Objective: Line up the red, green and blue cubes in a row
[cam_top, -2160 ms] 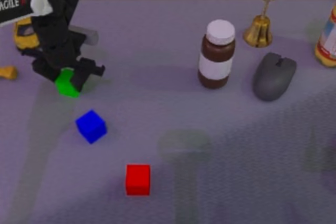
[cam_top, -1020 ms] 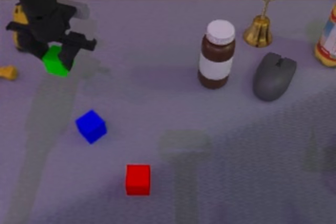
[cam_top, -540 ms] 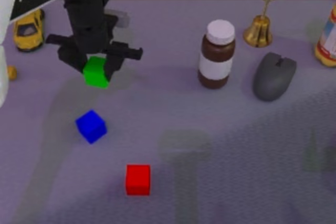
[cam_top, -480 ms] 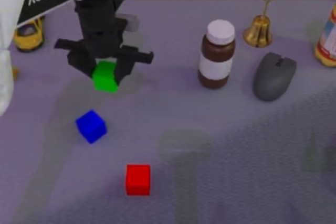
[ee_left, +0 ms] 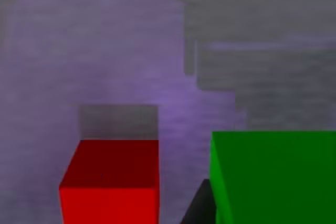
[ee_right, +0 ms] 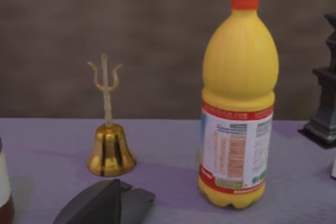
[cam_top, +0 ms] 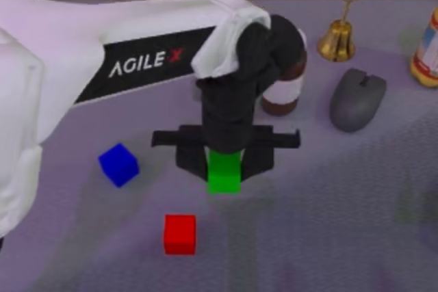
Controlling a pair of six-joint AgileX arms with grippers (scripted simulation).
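My left gripper [cam_top: 224, 167] is shut on the green cube [cam_top: 224, 176], which it holds mid-table, just right of and behind the red cube [cam_top: 180, 234]. The blue cube [cam_top: 118, 164] lies further left, apart from both. In the left wrist view the green cube [ee_left: 273, 177] fills the near corner with one black fingertip [ee_left: 199, 208] against its side. The red cube [ee_left: 110, 182] sits beside it across a narrow gap. My right arm is parked outside the top view. One dark fingertip [ee_right: 97, 205] of it shows in the right wrist view, set wide to the side.
A brown jar [cam_top: 291, 90] stands behind my left wrist, partly hidden by it. A grey mouse [cam_top: 357, 99], a brass bell [cam_top: 337, 39] and a yellow bottle [cam_top: 426, 49] stand at the back right. The white left arm [cam_top: 102, 66] covers the back left.
My left arm has swung from the back left to mid-table, carrying the green cube to a spot just right of the red cube. The blue and red cubes have not moved.
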